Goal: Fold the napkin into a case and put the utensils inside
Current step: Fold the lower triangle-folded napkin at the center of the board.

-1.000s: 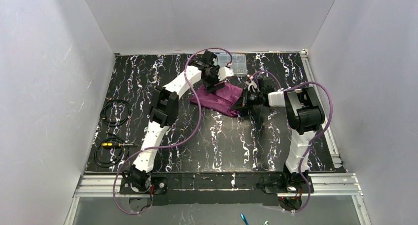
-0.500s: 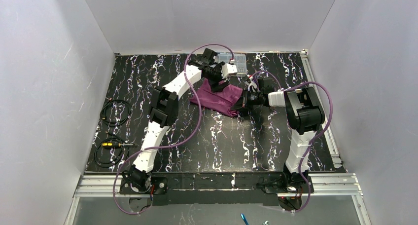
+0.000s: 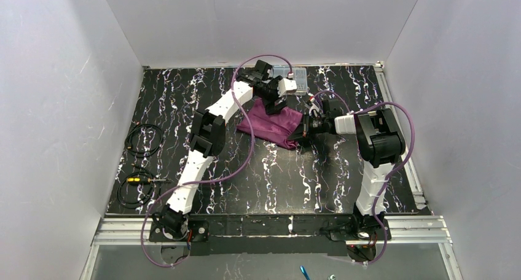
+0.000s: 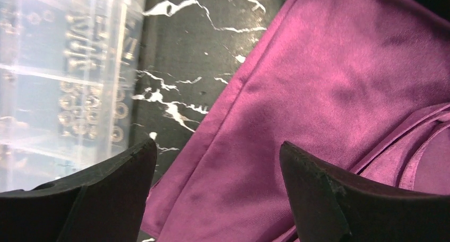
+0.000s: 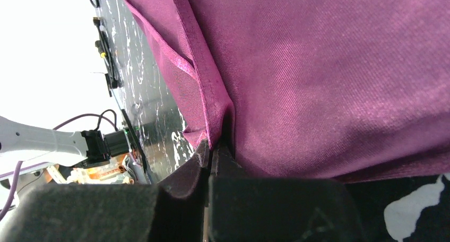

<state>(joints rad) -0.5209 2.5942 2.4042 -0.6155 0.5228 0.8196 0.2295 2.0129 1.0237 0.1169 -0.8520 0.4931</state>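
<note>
The plum-purple napkin (image 3: 270, 123) lies partly folded on the far half of the black marbled bench (image 3: 307, 188), a little right of its middle and closer to the far edge than to the near one. From above it is a flattened four-sided shape. Its long axis runs roughly left to right across the bench, and the right end slants somewhat toward the near edge. The right gripper (image 3: 301, 134) meets that right, nearer end from the side. In the right wrist view its jaws are pressed together on a fold of the napkin (image 5: 345, 67), with the cloth bunched into a crease where it enters the right gripper (image 5: 212, 149) and a hemmed edge running away from the pinch. The left gripper (image 3: 276, 105) hangs over the napkin's far side, just beside the clear plastic compartment box (image 3: 296, 78) that sits at the far edge of the bench. Its own camera shows the left gripper (image 4: 216, 149) with jaws spread wide and nothing between them. Beneath it the napkin (image 4: 329, 67) lies smooth, with layered hems at the lower right, and the compartment box (image 4: 58, 77) of small metal parts sits off to the left.
</note>
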